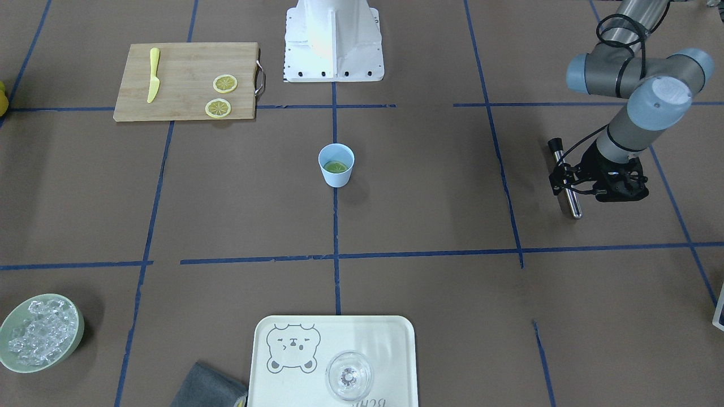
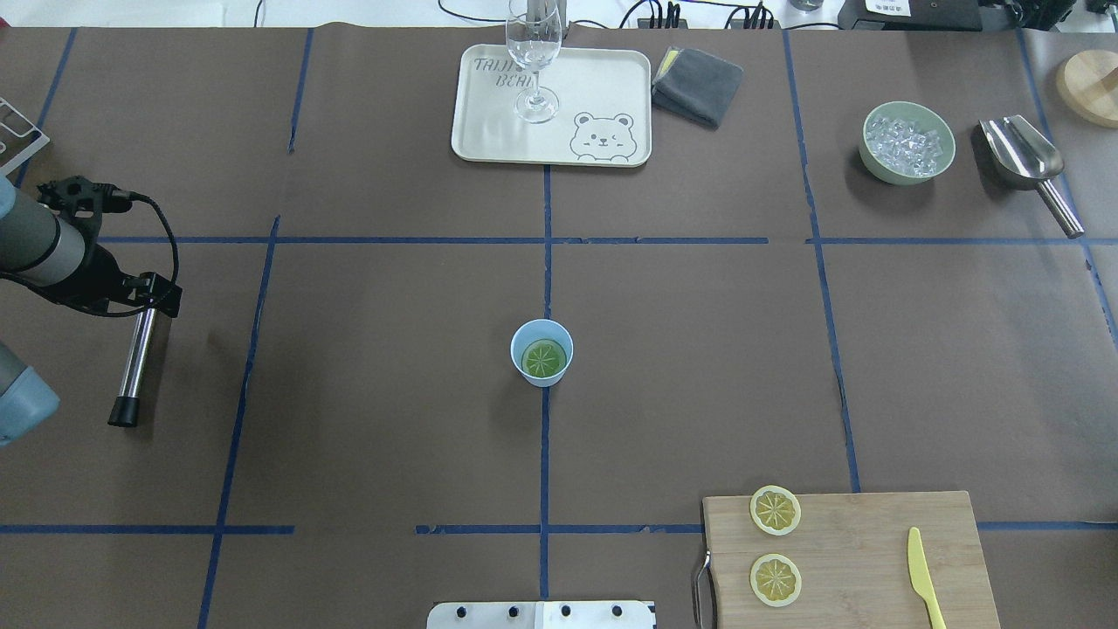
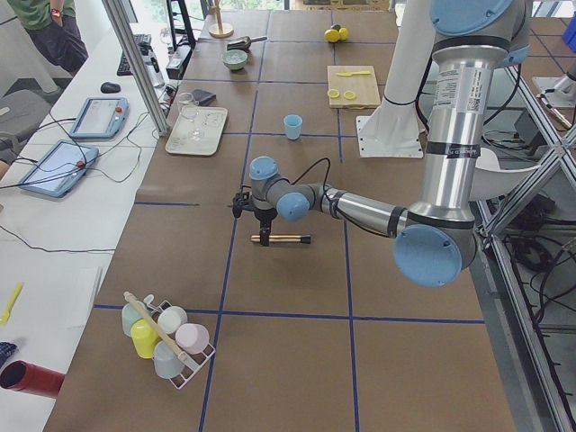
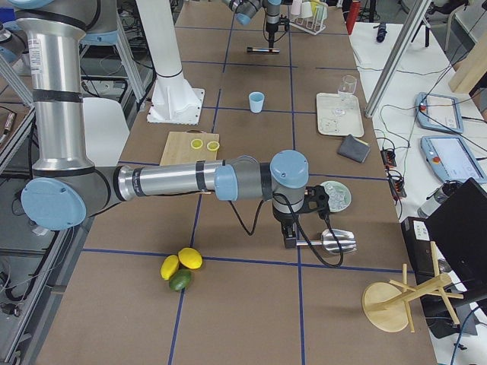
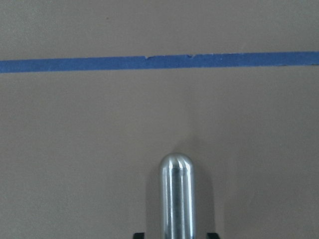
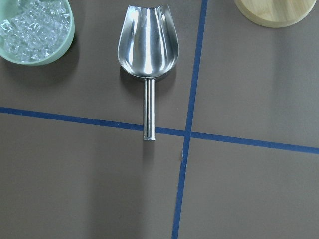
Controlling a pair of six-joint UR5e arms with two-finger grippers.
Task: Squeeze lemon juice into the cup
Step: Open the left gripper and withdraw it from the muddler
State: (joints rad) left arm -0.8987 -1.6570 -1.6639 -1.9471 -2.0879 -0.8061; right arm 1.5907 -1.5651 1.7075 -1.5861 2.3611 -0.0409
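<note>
The light blue cup (image 2: 517, 342) stands at the table's middle, also in the front view (image 1: 337, 178). One lime slice (image 2: 542, 357) lies flat inside it. Two lemon slices (image 2: 775, 509) (image 2: 775, 579) lie on the wooden cutting board (image 2: 873, 533). My left gripper (image 2: 154, 295) hangs far to the left over a metal rod (image 2: 135, 362) lying on the table. In the left wrist view its fingers stand wider than the rod (image 5: 177, 194). My right gripper (image 4: 291, 232) shows only in the right side view, above the steel scoop (image 6: 147, 45). I cannot tell whether it is open.
A yellow knife (image 2: 924, 577) lies on the board. A cream tray (image 2: 603, 87) with a clear glass (image 2: 533, 52), a grey cloth (image 2: 699, 83) and a green bowl of ice (image 2: 907, 144) sit at the far side. A cup rack (image 3: 166, 337) stands beyond the left arm.
</note>
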